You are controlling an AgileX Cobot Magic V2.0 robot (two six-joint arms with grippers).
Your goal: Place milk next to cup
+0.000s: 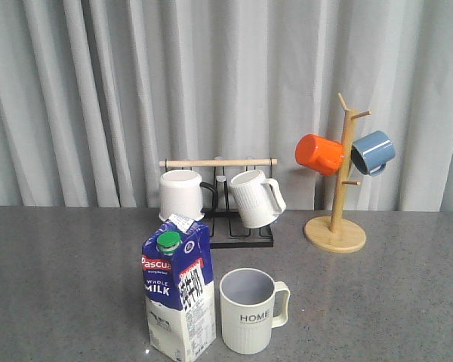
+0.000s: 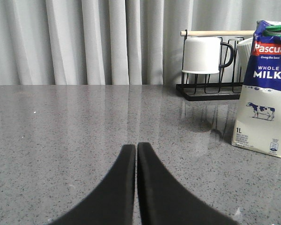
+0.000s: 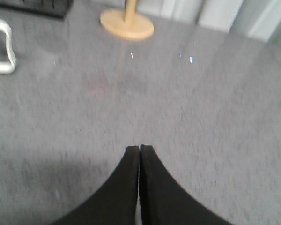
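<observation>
On the grey counter: milk carton upright, just left of HOME cup; left gripper nearer, both grippers' jaws closed, empty.

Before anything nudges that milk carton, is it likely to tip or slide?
The milk carton is tall on a small base, so a push near its cap would probably tip it. The table looks smooth, so a low push may slide it. Its cardboard walls probably dent if squeezed hard.
</observation>
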